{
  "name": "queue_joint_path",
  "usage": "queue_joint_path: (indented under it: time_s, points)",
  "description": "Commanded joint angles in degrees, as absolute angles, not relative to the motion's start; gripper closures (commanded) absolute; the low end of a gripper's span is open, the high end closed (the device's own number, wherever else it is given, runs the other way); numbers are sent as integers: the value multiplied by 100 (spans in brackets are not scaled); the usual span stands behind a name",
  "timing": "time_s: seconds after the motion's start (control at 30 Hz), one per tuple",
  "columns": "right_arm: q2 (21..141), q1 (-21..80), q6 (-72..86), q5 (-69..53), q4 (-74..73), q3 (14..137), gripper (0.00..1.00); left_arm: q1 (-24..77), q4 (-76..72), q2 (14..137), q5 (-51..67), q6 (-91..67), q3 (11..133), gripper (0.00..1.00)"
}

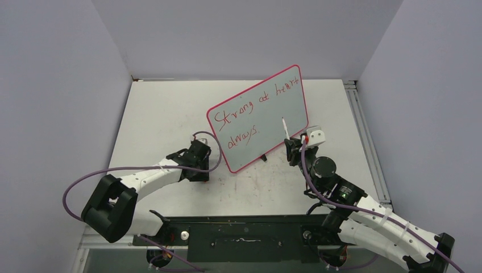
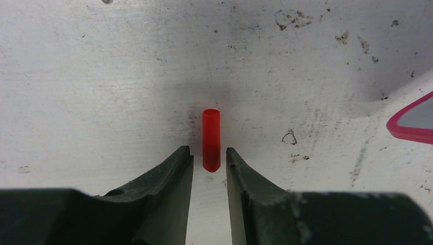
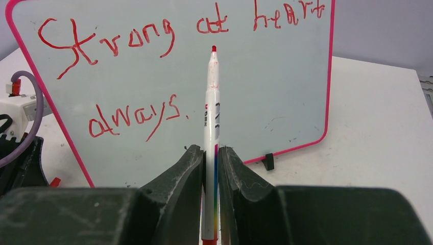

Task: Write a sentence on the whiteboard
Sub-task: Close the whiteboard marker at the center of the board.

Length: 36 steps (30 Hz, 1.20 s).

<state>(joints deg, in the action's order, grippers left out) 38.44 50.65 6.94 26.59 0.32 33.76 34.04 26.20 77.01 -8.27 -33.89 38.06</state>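
Observation:
The whiteboard [image 1: 273, 114] stands tilted on the table, pink-rimmed; it also shows in the right wrist view [image 3: 275, 87], and one corner shows in the left wrist view [image 2: 411, 122]. The sentence [image 1: 250, 108] reads "Strong at heart always" in red, on two lines [image 3: 117, 43]. My right gripper [image 3: 211, 155] is shut on a white marker [image 3: 211, 112] whose uncapped red tip points at the board just short of it; both show from above [image 1: 293, 145], the marker [image 1: 284, 128] in front of the board. My left gripper [image 2: 210, 153] is open and low over the table left of the board [image 1: 198, 162]. A red marker cap [image 2: 211, 135] lies with its near end between the fingertips, untouched.
The board rests on small black feet [image 3: 268, 162]. My left arm and its purple cable [image 3: 28, 117] sit close by the board's left edge. A metal rail [image 1: 364, 131] runs along the table's right side. Grey walls enclose the table.

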Motion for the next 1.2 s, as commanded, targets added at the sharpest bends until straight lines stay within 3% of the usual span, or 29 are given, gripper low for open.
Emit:
queue_joint_path:
  time_s: [0.0, 0.2, 0.37, 0.53, 0.9, 1.17]
  points:
    - [3780, 5075, 737, 2736, 167, 3515, 93, 3418, 2540, 7795, -818, -3397, 3981, 72]
    - [3762, 5076, 775, 2725, 127, 3541, 93, 3419, 2370, 7952, -701, -3353, 3976, 79]
    - [3720, 5079, 958, 2591, 18, 3582, 93, 3419, 2394, 8086, -710, -3317, 3963, 100]
    - [3711, 5078, 1136, 2376, -447, 3696, 92, 3419, 2508, 7528, -928, -3417, 3860, 100]
    - [3829, 5089, 1440, 1775, -1366, 4226, 94, 3393, 3343, 5009, -1598, -2723, 4397, 100]
    - [4109, 5087, 1636, 735, -2087, 4799, 95, 3417, 3353, 4471, -833, -1219, 5097, 100]
